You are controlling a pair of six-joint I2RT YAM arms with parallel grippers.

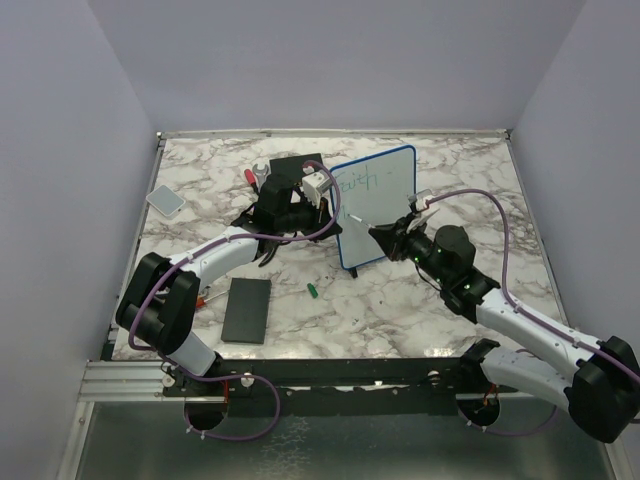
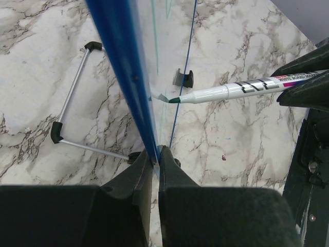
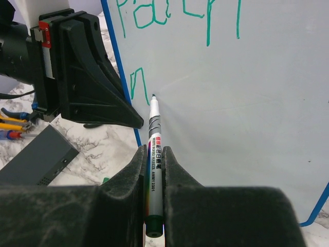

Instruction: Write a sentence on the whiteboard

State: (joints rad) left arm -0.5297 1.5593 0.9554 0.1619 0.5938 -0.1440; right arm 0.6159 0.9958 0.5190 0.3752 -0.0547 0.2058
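- Right gripper [image 3: 154, 153]: jaws clamped on the marker [image 3: 153, 123] barrel. The tip is at, or just off, the whiteboard [image 3: 247, 134] face, below the sentence [image 3: 175, 15].
- Left gripper [image 2: 155, 157]: jaws pinched on the blue frame edge.
- The whiteboard stands upright on the table [image 1: 430, 300], centre-rear. It is probably light, stiff and easily tipped.
- Hold it by the frame, not the slick face.

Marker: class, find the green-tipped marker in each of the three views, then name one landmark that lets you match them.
Top external: marker near the centre, between the right gripper and the whiteboard.
Left wrist: marker right of centre, lying across, tip pointing left at the board.
Right wrist: marker bottom centre, pointing up, tip at the board.
Shared landmark: the board's blue frame.
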